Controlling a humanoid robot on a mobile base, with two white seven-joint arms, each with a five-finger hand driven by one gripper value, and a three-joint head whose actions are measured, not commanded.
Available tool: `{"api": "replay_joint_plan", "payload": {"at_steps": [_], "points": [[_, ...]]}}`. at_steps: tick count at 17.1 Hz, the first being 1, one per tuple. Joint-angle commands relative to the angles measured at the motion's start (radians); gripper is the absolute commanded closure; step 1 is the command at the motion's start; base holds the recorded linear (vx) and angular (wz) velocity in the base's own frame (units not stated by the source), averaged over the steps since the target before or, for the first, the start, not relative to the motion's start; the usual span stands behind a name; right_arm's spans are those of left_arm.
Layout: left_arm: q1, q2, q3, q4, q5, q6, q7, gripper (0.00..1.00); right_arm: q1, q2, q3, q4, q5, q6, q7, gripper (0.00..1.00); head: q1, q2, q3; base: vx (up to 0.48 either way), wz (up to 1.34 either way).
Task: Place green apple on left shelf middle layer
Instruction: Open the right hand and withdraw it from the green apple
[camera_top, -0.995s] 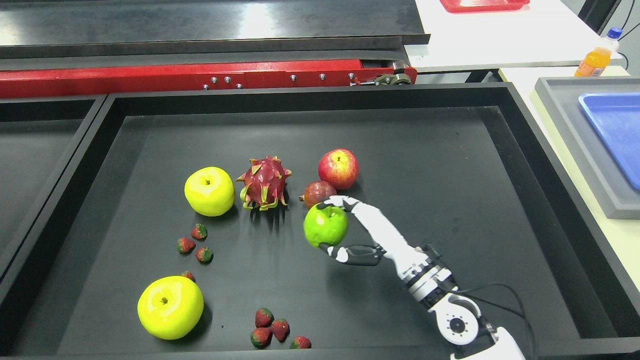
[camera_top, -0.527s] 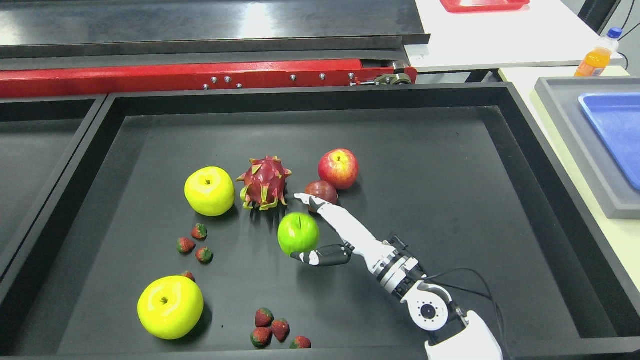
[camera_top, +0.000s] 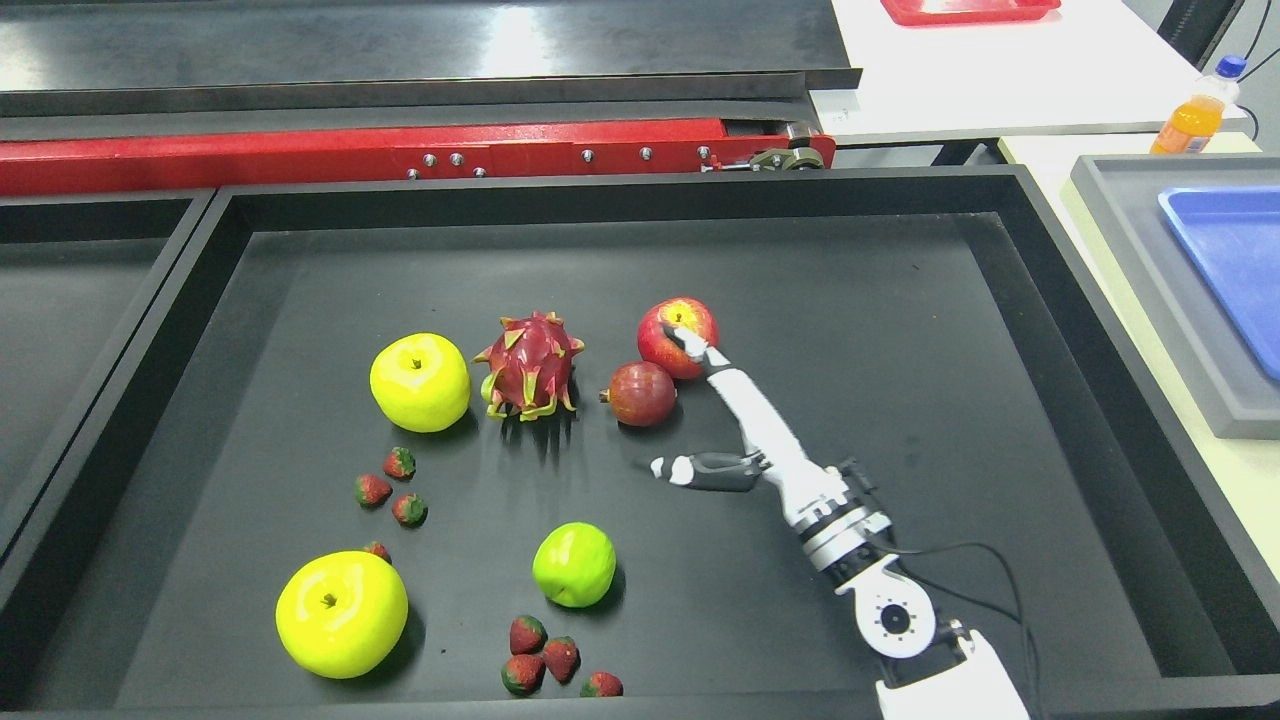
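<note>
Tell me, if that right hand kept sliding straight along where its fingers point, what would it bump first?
Probably the red apple: the right hand has its long fingers aimed up-left, tips already overlapping it in the picture. Actual contact is unclear.

Right arm (camera_top: 950, 680) cut off at the bottom edge; nothing past the forearm visible. Robot hand (camera_top: 700, 400): fingertips (camera_top: 685, 340) overlap the red apple (camera_top: 678, 337), can't tell if touching or above it. Fourth strawberry (camera_top: 377, 549) mostly hidden behind the front yellow apple (camera_top: 341, 614). Left bin (camera_top: 60, 300) cut by the left edge. Blue tray (camera_top: 1225, 260) and its grey tray (camera_top: 1150, 300) cut by the right edge. Red tray (camera_top: 965, 10) clipped at the top. Bottle (camera_top: 1195, 115) label too small to read.
</note>
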Motion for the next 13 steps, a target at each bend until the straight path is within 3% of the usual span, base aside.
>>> {"api": "replay_joint_plan", "payload": {"at_steps": [1,13], "points": [[0.0,0.017,0.0,0.0,0.0,0.0,0.0,0.0,0.113,-0.008,-0.25,-0.003,-0.303,0.027,-0.023,0.0,0.0,0.0,0.0,0.0,0.0],[0.0,0.017,0.0,0.0,0.0,0.0,0.001,0.0,0.164,-0.008,-0.229,-0.008,-0.368,0.021,-0.024,0.0,0.0,0.0,0.0,0.0,0.0]]}}
